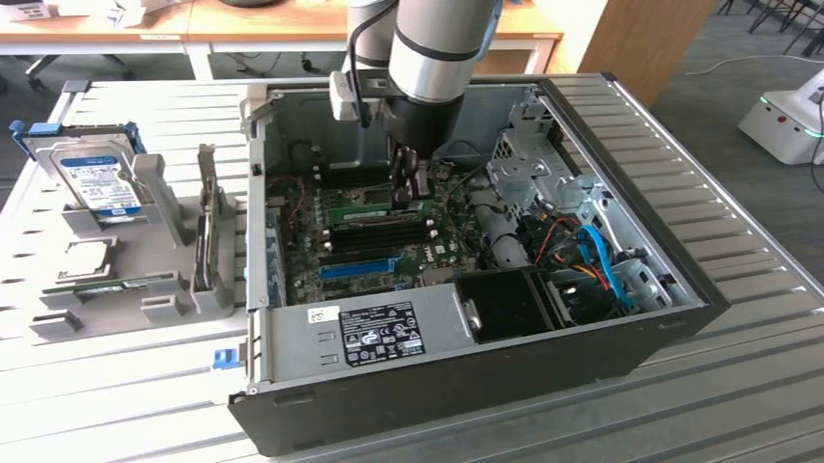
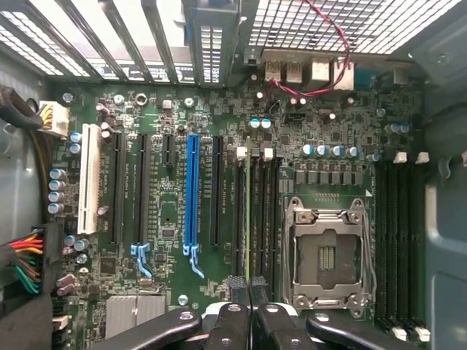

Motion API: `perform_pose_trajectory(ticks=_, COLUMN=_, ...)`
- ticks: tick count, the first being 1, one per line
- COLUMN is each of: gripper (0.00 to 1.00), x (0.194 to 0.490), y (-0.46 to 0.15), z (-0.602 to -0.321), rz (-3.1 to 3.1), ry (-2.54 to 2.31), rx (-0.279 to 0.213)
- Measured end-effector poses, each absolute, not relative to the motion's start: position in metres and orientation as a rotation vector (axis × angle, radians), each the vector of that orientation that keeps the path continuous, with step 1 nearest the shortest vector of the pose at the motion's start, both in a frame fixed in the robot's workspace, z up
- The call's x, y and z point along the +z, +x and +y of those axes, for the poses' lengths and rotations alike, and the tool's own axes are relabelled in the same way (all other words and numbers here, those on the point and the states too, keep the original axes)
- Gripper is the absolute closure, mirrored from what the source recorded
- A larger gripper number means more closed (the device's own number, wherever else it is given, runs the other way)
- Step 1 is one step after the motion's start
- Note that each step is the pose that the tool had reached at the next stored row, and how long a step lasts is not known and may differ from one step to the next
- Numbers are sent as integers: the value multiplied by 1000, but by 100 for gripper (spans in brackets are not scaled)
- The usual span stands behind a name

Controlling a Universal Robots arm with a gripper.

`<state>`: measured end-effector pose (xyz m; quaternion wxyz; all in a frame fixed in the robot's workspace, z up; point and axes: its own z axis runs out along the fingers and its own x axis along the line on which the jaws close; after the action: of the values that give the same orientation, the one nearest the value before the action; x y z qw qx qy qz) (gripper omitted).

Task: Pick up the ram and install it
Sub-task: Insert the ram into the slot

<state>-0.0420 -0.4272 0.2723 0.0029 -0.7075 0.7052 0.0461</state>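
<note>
Slatted grey bench (image 1: 727, 386), desks (image 1: 103, 39) bkgd, open PC (image 1: 515, 391), pincer (image 2: 249, 286) closed over ram (image 2: 249, 219)

Case sticker (image 1: 377, 333), drive label (image 1: 106, 185): print unreadable.

surface: ribbed metal table (image 1: 754, 386) | on it: open computer case (image 1: 515, 386); grey parts rack (image 1: 157, 188)

I see an open computer case (image 1: 515, 386) on the slatted surface (image 1: 734, 405), its motherboard (image 2: 168, 109) showing a blue slot strip (image 2: 193, 189) and a CPU socket (image 2: 326, 255). A blue-labelled hard drive (image 1: 96, 178) sits at the exterior view's left.
</note>
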Motion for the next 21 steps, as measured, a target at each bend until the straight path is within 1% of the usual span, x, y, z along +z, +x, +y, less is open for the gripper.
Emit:
perform_pose_trajectory(ticks=14, gripper=88, x=257, y=-42, z=-427, rz=2211, ry=-2219, rx=144)
perform_pose_trajectory(ticks=21, gripper=88, x=256, y=-42, z=-427, rz=2211, ry=-2218, rx=144)
